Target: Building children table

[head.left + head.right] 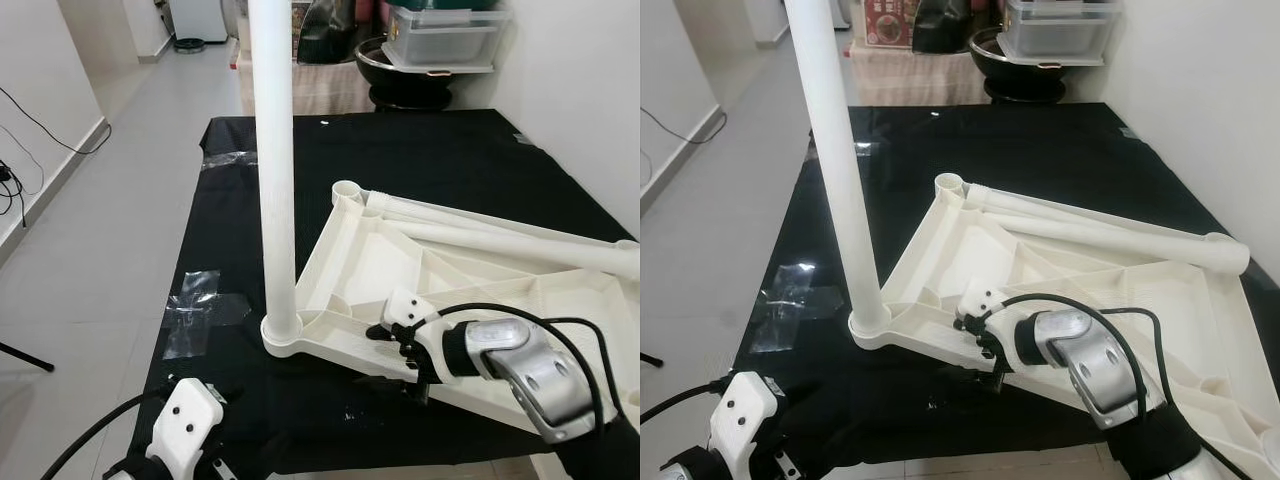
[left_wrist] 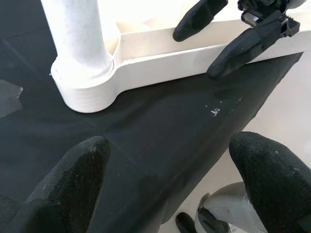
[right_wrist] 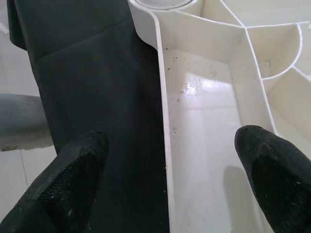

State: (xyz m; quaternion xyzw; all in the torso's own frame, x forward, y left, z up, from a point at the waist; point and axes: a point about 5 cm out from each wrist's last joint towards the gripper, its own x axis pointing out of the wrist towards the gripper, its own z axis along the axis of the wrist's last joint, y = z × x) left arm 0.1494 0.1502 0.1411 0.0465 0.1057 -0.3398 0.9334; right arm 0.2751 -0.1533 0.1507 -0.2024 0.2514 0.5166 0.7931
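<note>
cables (image 1: 40, 135) trail along the white wall on my far left, above pale floor tiles. moving right, my left gripper (image 2: 170, 179) hangs low by the near edge of the black cloth (image 1: 440, 160), its two fingers spread wide with nothing between them, pointed toward the leg socket. on the cloth just beyond it i see patches of clear tape (image 1: 200, 310). next comes the upright leg (image 1: 273, 160), a white tube standing in the corner socket of the table top (image 1: 370, 270), which lies upside down on the cloth with its ribbed underside facing up. the shallow compartments between the ribs hold only specks of dirt, as far as i can tell from the right wrist view. two more white legs (image 1: 500, 240) lie across the underside, running from the far corner socket (image 1: 346, 188) toward the right. my right gripper (image 3: 170, 184) is at the near rim of the table top, fingers wide and straddling the rim wall, one outside over the cloth and one inside over a compartment, not clamped on it. at the far end of the room, a clear lidded bin (image 1: 440, 35) sits over a dark round tub (image 1: 400, 75); i cannot tell what is in either. a white wall runs down the right side.
</note>
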